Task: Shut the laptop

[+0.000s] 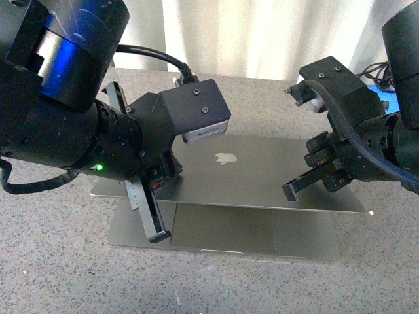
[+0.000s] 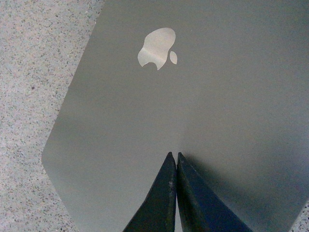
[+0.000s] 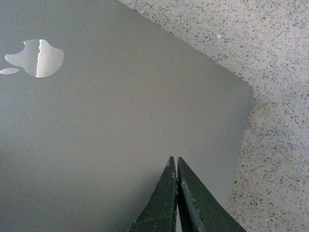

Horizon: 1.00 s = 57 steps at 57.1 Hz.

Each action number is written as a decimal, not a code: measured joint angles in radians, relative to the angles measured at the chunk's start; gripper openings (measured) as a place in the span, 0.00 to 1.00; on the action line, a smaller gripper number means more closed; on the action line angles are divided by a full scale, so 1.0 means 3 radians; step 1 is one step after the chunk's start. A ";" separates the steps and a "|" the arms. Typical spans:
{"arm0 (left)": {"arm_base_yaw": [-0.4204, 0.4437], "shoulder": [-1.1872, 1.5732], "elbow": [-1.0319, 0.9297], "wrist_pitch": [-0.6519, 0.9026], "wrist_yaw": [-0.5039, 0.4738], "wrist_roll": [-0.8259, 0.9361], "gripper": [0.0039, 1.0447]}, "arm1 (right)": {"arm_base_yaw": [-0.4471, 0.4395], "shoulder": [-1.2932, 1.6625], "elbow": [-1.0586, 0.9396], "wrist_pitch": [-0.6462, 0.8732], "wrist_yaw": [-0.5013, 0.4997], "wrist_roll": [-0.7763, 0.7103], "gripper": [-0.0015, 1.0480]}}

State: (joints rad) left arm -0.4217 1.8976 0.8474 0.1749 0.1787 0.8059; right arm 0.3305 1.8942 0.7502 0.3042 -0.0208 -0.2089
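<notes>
The space-grey laptop [image 1: 262, 176] lies on the speckled stone table [image 1: 52, 275]. Its lid is folded down low over the base, with the pale apple logo [image 1: 225, 157] facing up. A strip of the base with the trackpad [image 1: 222, 229] shows in front of the lid's edge. My left gripper [image 1: 157, 234] is shut and empty at the lid's left front part. In the left wrist view [image 2: 174, 154] its tips are against or just over the lid [image 2: 145, 125]. My right gripper [image 1: 292, 190] is shut and empty over the lid's right part, as the right wrist view [image 3: 174, 158] also shows.
A pale curtain [image 1: 262, 33] hangs behind the table. Dark cables [image 1: 376, 72] and something blue lie at the far right. Bare table surface shows beside the lid's corner in the right wrist view [image 3: 280, 96] and in the left wrist view [image 2: 34, 87].
</notes>
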 joint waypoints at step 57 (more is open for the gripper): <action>-0.0017 0.0097 -0.0074 0.0085 0.0020 -0.0051 0.03 | 0.0064 0.0132 -0.0223 0.0271 -0.0024 0.0224 0.01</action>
State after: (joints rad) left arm -0.4267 1.9266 0.8253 0.2005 0.1848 0.7906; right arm 0.3496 1.9339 0.6834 0.3855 -0.0280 -0.1417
